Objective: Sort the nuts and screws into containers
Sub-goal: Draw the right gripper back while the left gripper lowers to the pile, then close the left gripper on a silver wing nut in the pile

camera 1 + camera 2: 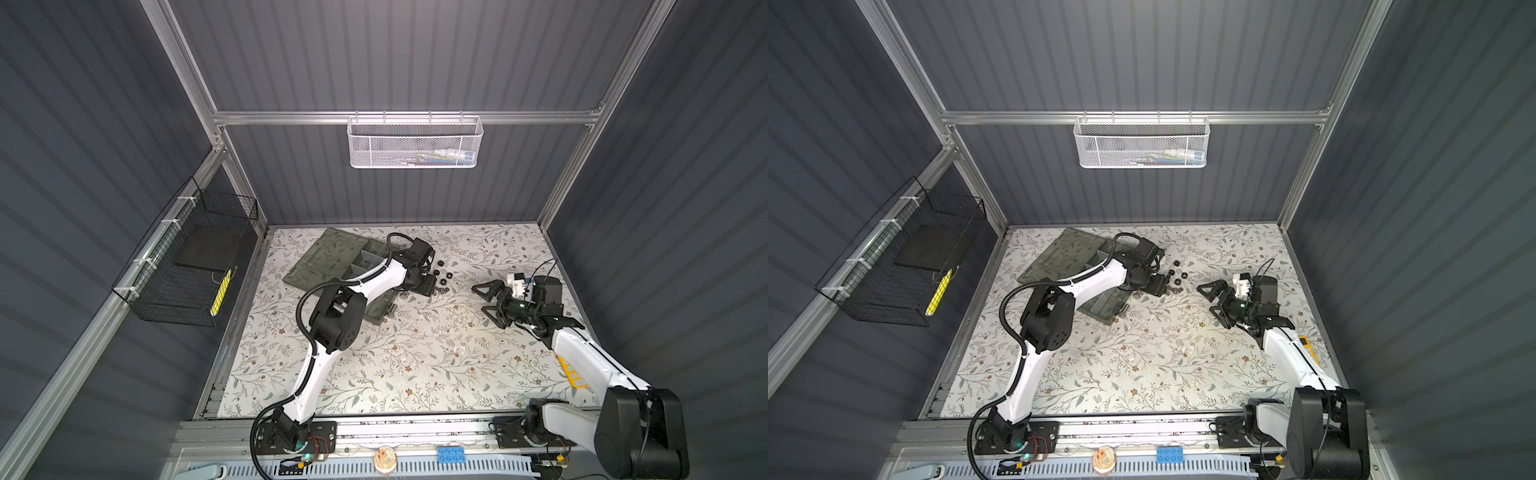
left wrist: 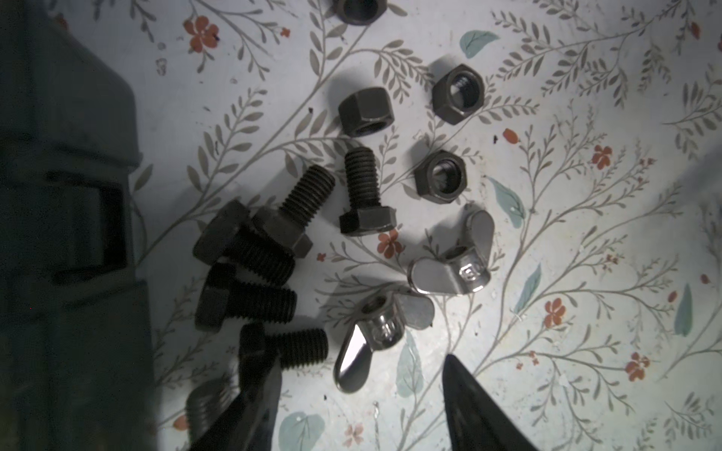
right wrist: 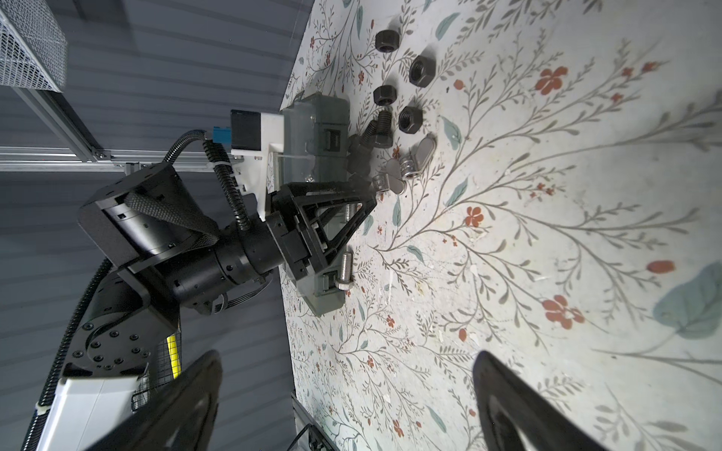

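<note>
Black nuts (image 2: pixel 458 93) and black screws (image 2: pixel 363 195) lie loose on the floral table beside the grey-green organizer box (image 2: pixel 58 195), whose containers (image 1: pixel 365 259) show in both top views. Two silver winged nuts (image 2: pixel 453 257) lie close to my left gripper (image 2: pixel 351 351). It is open and low over the pile (image 1: pixel 440 274), with one wing of the nearer winged nut (image 2: pixel 375 332) between its fingers. One finger (image 2: pixel 254 375) overlaps a black screw's head. A silver screw (image 3: pixel 345 269) lies against the box's side. My right gripper (image 3: pixel 344 390) hangs open and empty to the right (image 1: pixel 488 303).
My left arm (image 1: pixel 374 278) lies across the organizer box and hides part of it. A white mesh basket (image 1: pixel 415 143) hangs on the back wall and a black wire basket (image 1: pixel 187 266) on the left wall. A yellow piece (image 1: pixel 575 374) lies under my right arm.
</note>
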Motion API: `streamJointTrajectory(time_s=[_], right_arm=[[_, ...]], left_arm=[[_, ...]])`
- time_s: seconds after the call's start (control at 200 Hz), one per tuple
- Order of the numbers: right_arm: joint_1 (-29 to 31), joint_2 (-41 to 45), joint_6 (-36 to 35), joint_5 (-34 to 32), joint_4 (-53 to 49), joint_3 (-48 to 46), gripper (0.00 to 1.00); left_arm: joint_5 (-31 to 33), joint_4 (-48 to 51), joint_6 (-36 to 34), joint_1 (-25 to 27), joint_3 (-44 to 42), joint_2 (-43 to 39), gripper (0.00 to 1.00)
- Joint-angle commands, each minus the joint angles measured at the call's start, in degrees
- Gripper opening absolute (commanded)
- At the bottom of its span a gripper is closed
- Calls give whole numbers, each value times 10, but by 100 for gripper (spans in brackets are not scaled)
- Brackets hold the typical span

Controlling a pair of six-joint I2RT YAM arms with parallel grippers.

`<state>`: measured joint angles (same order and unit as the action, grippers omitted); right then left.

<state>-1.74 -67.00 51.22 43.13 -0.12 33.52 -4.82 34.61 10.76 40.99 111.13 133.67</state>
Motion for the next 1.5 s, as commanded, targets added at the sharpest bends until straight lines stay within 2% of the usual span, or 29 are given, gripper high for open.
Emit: streamJointTrajectory(time_s=[0.0, 0.14, 0.385, 0.58, 1.086, 1.391, 1.496], right_arm=[[-3, 11, 0, 11, -13, -3, 99], [-2, 14, 1, 13, -17, -1, 99], [-2, 20, -4, 13, -25, -3, 99], [-2, 19, 1, 19, -21, -4, 99], [-2, 23, 0, 21, -20, -10, 99], [-2, 23, 2, 23, -18, -10, 99], [-2, 25, 1, 23, -18, -13, 99]], left_arm=[[25, 13, -35, 10, 27, 24, 61], [52, 32, -53, 18, 49, 43, 53], [92, 30, -76, 36, 11, 30, 45], [110, 28, -91, 46, 4, 27, 33], [124, 32, -84, 48, 40, 62, 32], [125, 26, -71, 48, 42, 71, 23], [121, 12, -65, 48, 21, 60, 15]])
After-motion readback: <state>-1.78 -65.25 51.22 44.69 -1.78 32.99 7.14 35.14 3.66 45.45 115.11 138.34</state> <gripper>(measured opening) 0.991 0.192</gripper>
